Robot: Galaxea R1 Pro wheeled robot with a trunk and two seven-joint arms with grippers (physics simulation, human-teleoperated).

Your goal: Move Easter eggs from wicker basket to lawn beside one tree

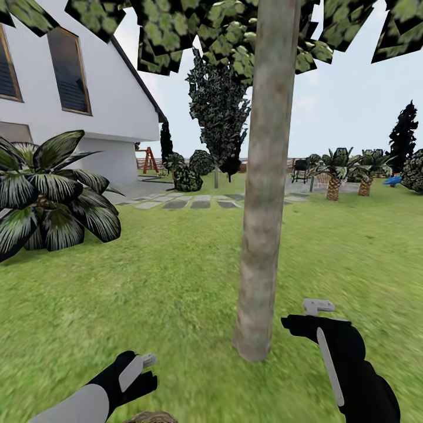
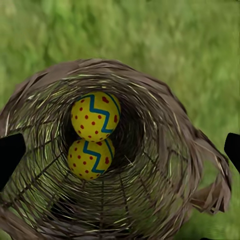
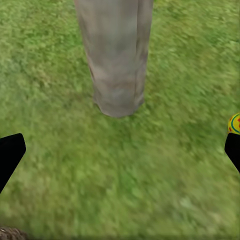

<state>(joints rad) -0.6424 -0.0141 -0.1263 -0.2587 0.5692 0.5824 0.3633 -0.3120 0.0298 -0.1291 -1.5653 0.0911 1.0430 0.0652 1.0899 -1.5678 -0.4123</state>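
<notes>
The robot is standing close before the tree, whose bare grey-brown trunk is meeting the lawn just ahead of its arms, which looks like the spot picked for laying the eggs. The left gripper is hanging low over the basket, its fingers spread wide with nothing between them, and the wrist camera is looking straight down the woven wicker mouth; my guess is it is lining up for the next pick. Two eggs are lying at the bottom, one touching the other, both yellow with a blue-green zigzag band and red dots, glossy against the rough brown weave. In the head view a sliver of the basket rim is peeking in at the bottom edge, just beside the left gripper. The right gripper is hovering near the foot of the trunk, fingers apart and empty, pointing down at the grass. A third egg is showing at the edge of the right wrist view, on the grass near the trunk base, so one appears already placed and two are waiting.
</notes>
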